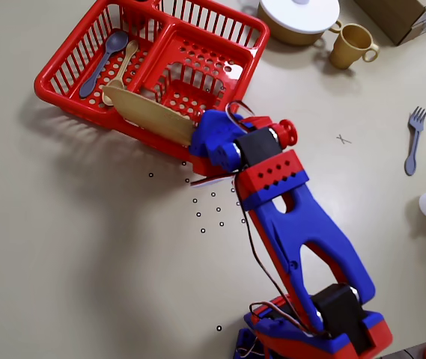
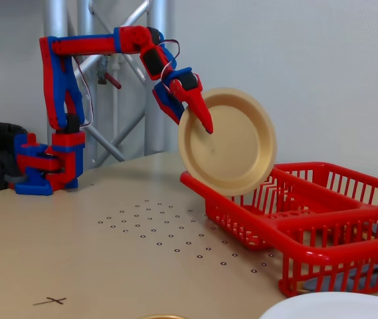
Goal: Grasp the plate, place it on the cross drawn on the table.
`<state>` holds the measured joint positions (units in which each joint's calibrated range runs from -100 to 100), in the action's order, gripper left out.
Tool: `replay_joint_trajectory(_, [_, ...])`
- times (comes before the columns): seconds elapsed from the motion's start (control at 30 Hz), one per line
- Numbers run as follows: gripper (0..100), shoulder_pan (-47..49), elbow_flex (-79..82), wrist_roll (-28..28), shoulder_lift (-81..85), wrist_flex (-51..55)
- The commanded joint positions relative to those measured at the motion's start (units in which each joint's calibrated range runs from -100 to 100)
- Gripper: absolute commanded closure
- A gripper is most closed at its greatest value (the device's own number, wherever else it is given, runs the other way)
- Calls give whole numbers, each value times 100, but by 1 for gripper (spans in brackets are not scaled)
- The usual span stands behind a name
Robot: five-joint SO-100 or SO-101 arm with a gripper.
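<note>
One relation decides your coming move: the round mustard-tan plastic plate (image 1: pixel 149 114) stands on its edge at the near wall of the red plastic slotted dish basket (image 1: pixel 198 30), and the thin grey hand-drawn cross (image 1: pixel 343 139) lies on the other side of the arm.

In the overhead view, you see the plate almost edge-on, as a long thin shape. Its long axis runs from the upper left to the lower right, along the basket wall. The blue and red hand (image 1: pixel 201 138) meets the plate at its lower-right end. The cross is well apart to the right on the beige bench (image 1: pixel 70 247), between the arm and the grey-blue plastic fork (image 1: pixel 415 138). So the plate must travel to the right, across the arm, and it must also turn flat.

In the fixed view, the plate (image 2: pixel 232 149) stands nearly upright, its hollow face towards the camera and to the left. The hand (image 2: pixel 198 113) sits at the upper-left rim, with one red finger (image 2: pixel 204 114) lying over the face. The other finger is hidden behind, so I cannot tell if the hand already holds the rim. The plate's lower edge is at the basket (image 2: pixel 335 219) wall. The cross (image 2: pixel 50 301) is in the lower left here, far from the plate.
</note>
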<state>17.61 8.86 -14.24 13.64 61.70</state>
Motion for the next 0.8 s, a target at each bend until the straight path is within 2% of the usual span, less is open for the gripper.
replay_joint_trajectory(0.0, [89,83,-397,-39,-29,-89])
replay_joint_trajectory(0.47, [100,184,-668,-83,-54,88])
replay_joint_trajectory(0.63, [100,191,-759,-34,-71,128])
replay_joint_trajectory(0.77, [100,184,-977,210,-46,305])
